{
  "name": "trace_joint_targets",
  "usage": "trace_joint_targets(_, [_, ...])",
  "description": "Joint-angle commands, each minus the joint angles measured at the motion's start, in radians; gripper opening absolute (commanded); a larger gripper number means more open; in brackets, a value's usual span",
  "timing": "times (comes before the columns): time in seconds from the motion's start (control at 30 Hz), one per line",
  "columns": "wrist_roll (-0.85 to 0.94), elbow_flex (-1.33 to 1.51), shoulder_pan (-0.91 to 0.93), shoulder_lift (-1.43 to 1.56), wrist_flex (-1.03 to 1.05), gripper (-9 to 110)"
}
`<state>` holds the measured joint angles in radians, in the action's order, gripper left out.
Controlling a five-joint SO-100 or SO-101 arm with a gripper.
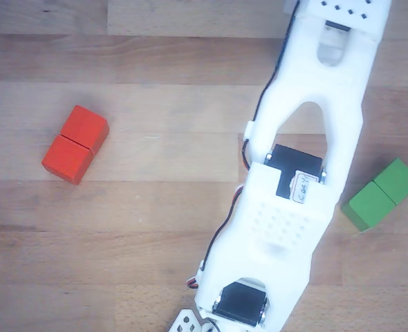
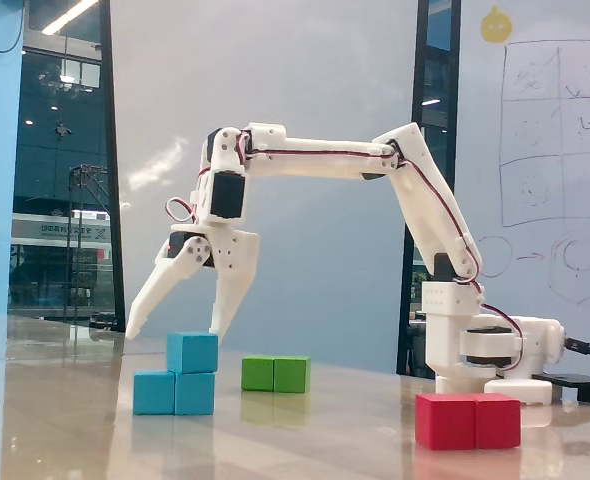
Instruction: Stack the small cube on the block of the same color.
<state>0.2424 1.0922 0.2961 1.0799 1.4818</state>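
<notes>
In the fixed view, going left to right: the claw hangs spread wide and empty, one finger raked out toward 8 o'clock, the other pointing nearly straight down just above the cube; its tips touch nothing that I can see, so I judge the cube has been let go and the spread is there to clear it.

The cube sits on top of the blue block, over the block's right half, its right face about flush with the block's right end; the left half stays bare; the block lies flat on the surface. Same colour on same colour, so the stack looks made; a straight lift of the arm seems the safe way out, since a sideways swing could catch the cube with the lower finger.

At 3 o'clock of the stack, farther back, lies the green block, well apart; nearer the camera and farther right lies the red block, in front of the arm's base; both seem left where they cannot be mistaken for the target.

In the other view, from above: red block at 9 o'clock; the arm runs down the middle and hides the stack and the claw; green block at 3 o'clock.
</notes>
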Motion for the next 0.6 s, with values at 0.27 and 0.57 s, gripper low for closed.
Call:
trace_joint_targets(0.27, [0.009,-0.091,0.166,0.044,-0.011,35])
trace_joint_targets(0.57, [-0.008,-0.012,0.249,0.169,-0.011,35])
